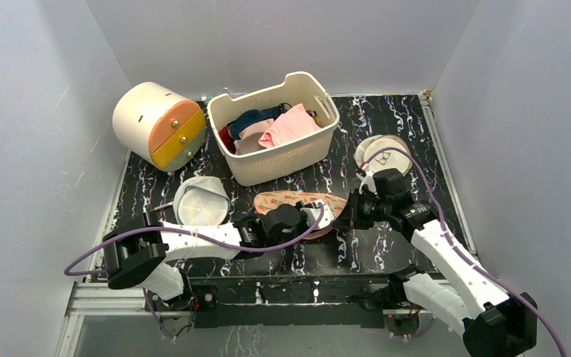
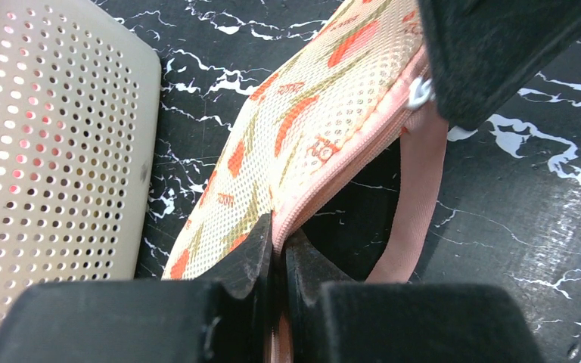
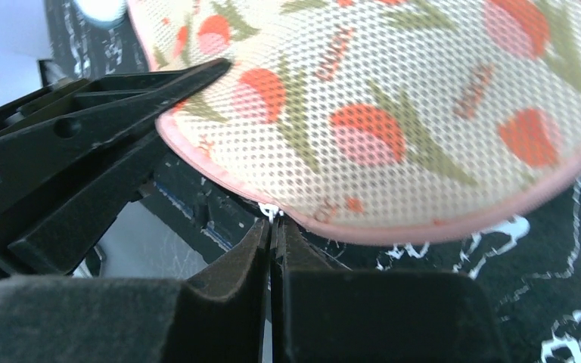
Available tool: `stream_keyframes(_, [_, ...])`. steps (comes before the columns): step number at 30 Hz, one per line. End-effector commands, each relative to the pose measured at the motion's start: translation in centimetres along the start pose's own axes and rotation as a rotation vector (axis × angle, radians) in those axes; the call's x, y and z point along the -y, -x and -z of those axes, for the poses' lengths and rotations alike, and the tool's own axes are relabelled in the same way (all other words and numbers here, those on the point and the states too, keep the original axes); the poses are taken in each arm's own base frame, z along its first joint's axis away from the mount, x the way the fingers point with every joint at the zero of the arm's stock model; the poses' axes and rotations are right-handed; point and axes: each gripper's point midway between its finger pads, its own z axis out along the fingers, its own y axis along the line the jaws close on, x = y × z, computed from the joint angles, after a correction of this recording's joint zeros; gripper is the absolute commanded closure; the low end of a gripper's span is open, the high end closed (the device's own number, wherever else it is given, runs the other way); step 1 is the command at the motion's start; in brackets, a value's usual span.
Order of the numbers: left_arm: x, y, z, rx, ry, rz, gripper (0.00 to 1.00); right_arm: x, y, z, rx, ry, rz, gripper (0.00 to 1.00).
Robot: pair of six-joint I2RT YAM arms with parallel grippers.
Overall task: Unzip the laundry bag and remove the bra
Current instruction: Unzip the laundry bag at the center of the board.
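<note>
The laundry bag [image 1: 297, 201], beige mesh with red-orange flowers and pink trim, is held up off the black marbled table in front of the basket. My left gripper [image 2: 278, 243] is shut on the bag's pink zipper edge [image 2: 333, 170] at its near right end. My right gripper [image 3: 274, 227] is shut on the small metal zipper pull [image 3: 271, 209] at that same end. In the top view the two grippers, left [image 1: 325, 216] and right [image 1: 347, 211], meet at the bag's right tip. A pink loop strap [image 2: 416, 197] hangs from the bag. The bra is hidden.
A cream perforated basket [image 1: 282, 165] of pink, blue and red garments stands just behind the bag. A cream drum with an orange and yellow face [image 1: 160, 123] sits at the back left. A white dome mesh bag [image 1: 201, 199] lies left, a round mesh disc [image 1: 384, 152] right.
</note>
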Motion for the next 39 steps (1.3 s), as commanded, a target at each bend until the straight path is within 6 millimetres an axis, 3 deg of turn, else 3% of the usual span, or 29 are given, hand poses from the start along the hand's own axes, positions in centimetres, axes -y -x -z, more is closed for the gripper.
stream_keyframes(1, [-2.4, 1.4, 1.1, 0.037, 0.089, 0.004, 1.0, 2.6, 0.3, 1.6, 0.021, -0.23, -0.119, 1.0])
stream_keyframes(7, [-2.5, 1.3, 1.2, 0.037, 0.092, -0.001, 1.0, 5.6, 1.4, 2.3, 0.112, -0.439, -0.271, 1.0])
stream_keyframes(15, [-1.8, 1.5, 1.2, 0.049, 0.057, 0.003, 1.0, 7.8, 5.9, 0.4, 0.264, -0.543, -0.332, 1.0])
stream_keyframes(20, [-0.9, 1.5, 1.4, 0.045, -0.009, -0.031, 1.0, 8.0, 6.8, -0.8, 0.239, -0.522, -0.244, 1.0])
stream_keyframes(24, [0.4, 1.1, 1.3, 0.014, -0.06, -0.094, 0.99, 5.9, 6.2, -1.0, 0.161, -0.399, -0.079, 1.0])
stream_keyframes(31, [2.3, 1.3, 1.7, 0.024, -0.147, -0.144, 0.66, 0.9, 4.9, -0.3, 0.14, -0.114, 0.057, 1.0])
stream_keyframes(35, [2.9, 2.0, 2.5, 0.068, -0.189, -0.145, 0.42, 0.0, 3.6, 0.2, 0.082, -0.067, 0.093, 1.0])
stream_keyframes(39, [3.8, 3.8, 3.7, 0.146, -0.26, -0.129, 0.27, -1.0, 2.8, 0.3, 0.045, 0.001, 0.114, 1.0])
